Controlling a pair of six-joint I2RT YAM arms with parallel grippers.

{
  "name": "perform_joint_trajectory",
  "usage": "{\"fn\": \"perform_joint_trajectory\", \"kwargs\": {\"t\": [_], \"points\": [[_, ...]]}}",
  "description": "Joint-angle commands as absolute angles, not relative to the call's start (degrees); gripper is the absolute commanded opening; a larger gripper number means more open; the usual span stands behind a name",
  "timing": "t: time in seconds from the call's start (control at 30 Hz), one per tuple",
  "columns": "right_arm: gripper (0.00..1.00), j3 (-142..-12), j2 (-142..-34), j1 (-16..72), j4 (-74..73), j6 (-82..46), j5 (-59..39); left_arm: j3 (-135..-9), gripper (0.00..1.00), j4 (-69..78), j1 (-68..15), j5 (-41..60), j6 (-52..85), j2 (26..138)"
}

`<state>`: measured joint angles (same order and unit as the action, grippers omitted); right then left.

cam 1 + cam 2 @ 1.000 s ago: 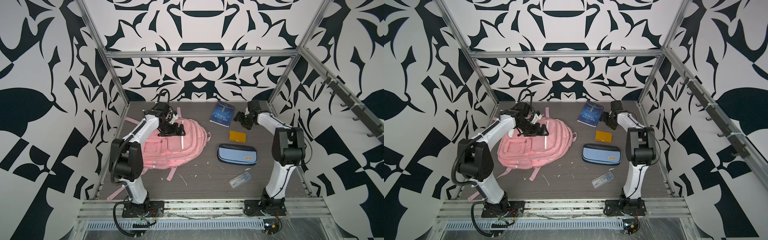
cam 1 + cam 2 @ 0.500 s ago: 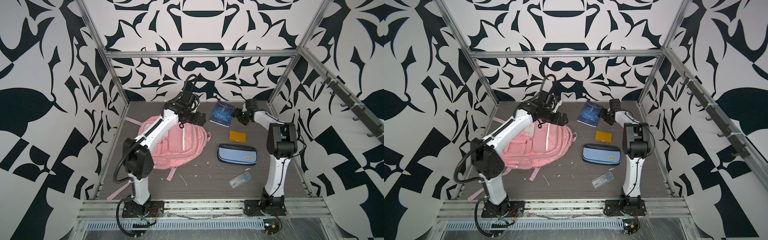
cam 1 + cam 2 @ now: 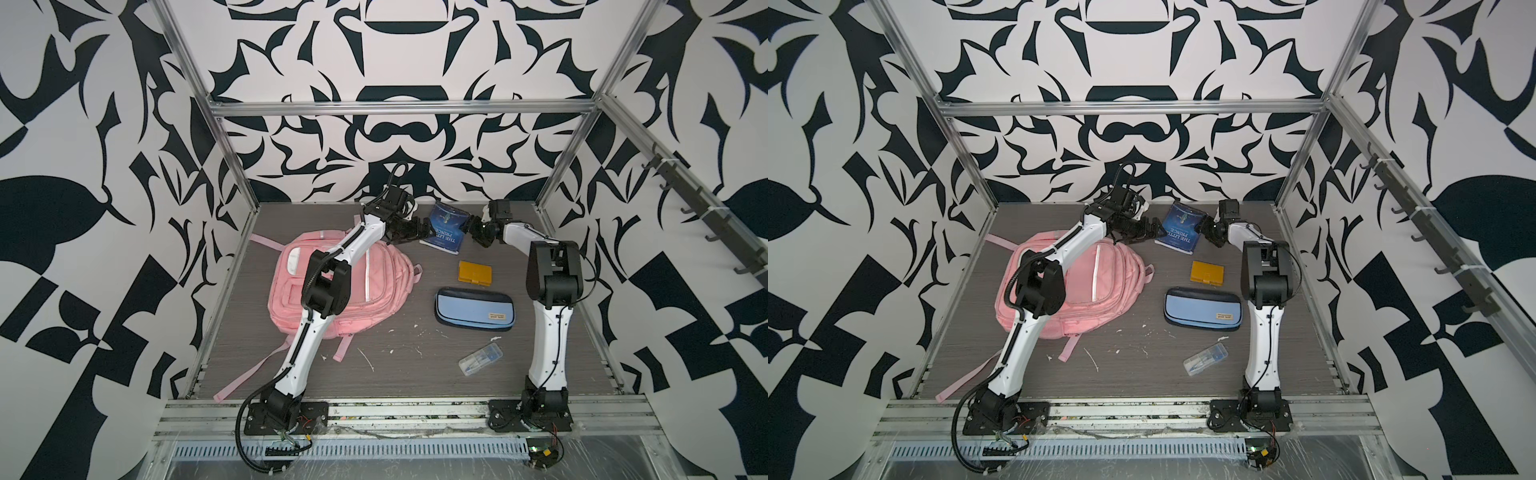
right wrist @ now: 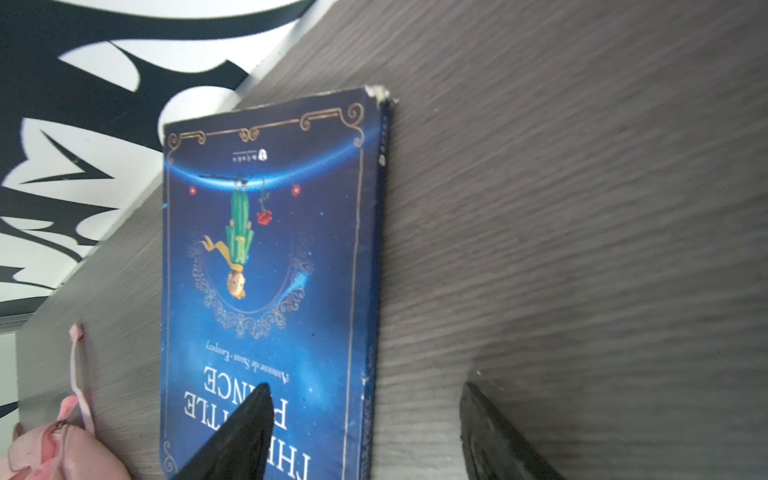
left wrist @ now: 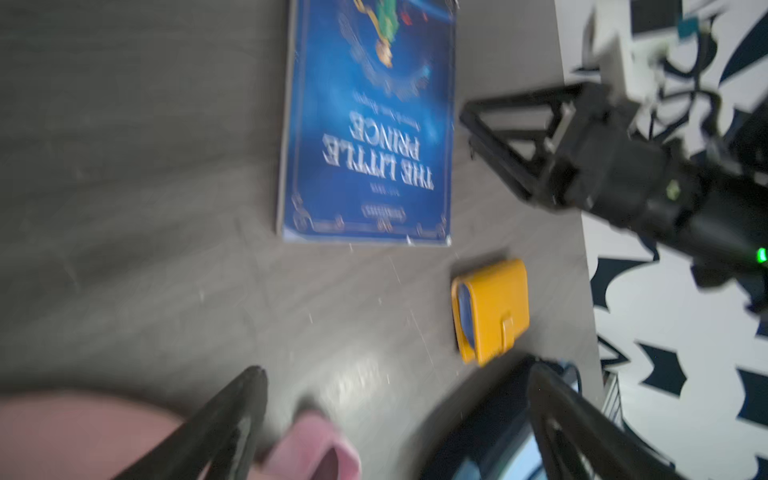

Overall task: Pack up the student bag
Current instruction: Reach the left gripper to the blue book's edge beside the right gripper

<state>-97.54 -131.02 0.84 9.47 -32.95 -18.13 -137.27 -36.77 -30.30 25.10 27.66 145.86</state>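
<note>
One pink bag [image 3: 386,286] lies flat, straps trailing. The left gripper [image 3: 424,229], spread wide, has swung off it to the book [image 3: 446,226]; the right gripper [image 4: 365,390], also spread, straddles its edge.

Surfaces: cloth, paper, plastic, metal on wood-grain.
Pink student bag [image 3: 386,291] soft matt cloth, white shiny strips; desk [image 3: 415,382] grey wood-grain, matt, faintly ridged; book [image 4: 266,249] glossy paper cover, corner frayed; wallet [image 5: 494,307] smooth yellow leather-look; small box [image 3: 481,358] clear plastic; frame [image 3: 399,109] brushed metal.

Bright even light; left wrist view blurred, student bag [image 5: 62,436] smeared.
</note>
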Motion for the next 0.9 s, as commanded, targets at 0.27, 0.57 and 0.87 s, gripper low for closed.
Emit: {"fn": "perform_joint_trajectory", "kwargs": {"t": [0.27,0.57,0.87], "points": [[0.69,-97.9,-132.5,1.1,7.3,-31.0,-24.0,-143.5,0.99,-32.4,-29.2,29.4,34.1,156.3],[0.63,-102.2,-136.6,2.4,10.6,-30.1,-27.8,-143.0,0.99,-28.9,-30.9,30.2,36.1,159.6],[0.58,-98.8,-135.3,2.4,10.3,-30.7,-31.7,-142.9,0.9,-22.6,-32.6,32.2,43.1,161.4]]}}
